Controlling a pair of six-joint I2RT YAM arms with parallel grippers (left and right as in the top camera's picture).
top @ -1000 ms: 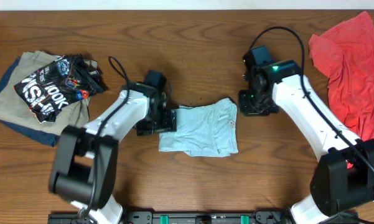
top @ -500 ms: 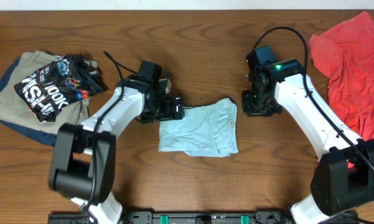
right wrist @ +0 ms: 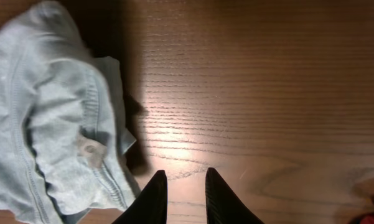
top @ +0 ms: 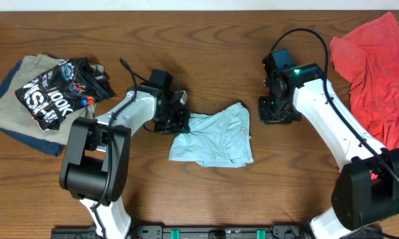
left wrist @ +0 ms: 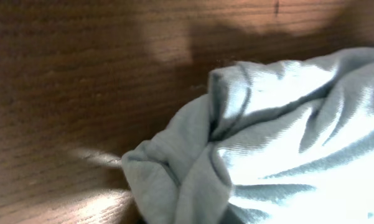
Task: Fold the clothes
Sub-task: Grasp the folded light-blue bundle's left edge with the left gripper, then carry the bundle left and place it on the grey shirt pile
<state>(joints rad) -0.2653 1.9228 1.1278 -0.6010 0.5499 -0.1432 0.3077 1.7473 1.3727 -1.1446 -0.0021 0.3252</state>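
A light-blue T-shirt (top: 216, 138) lies folded small in the middle of the table. My left gripper (top: 178, 119) is at its upper left corner, and that corner is drawn up into it. The left wrist view shows the T-shirt (left wrist: 261, 143) bunched and pinched at the bottom edge, with the fingers hidden under the cloth. Just right of the shirt, my right gripper (top: 277, 111) is over bare wood. Its black fingers (right wrist: 155, 199) stand slightly apart with nothing between them, and the shirt's hem (right wrist: 56, 124) lies to their left. A coral-red shirt (top: 377, 73) lies crumpled at the far right.
At the far left is a pile of clothes: a khaki garment (top: 20, 99), a black printed one (top: 60, 89) on top of it, and a dark blue one (top: 36, 139) underneath. Bare wooden table (top: 212, 40) lies between the pile and the arms.
My left gripper has moved from the shirt's left edge up to its upper left corner, and that corner has been pulled up and bunched. The right arm has hardly moved.
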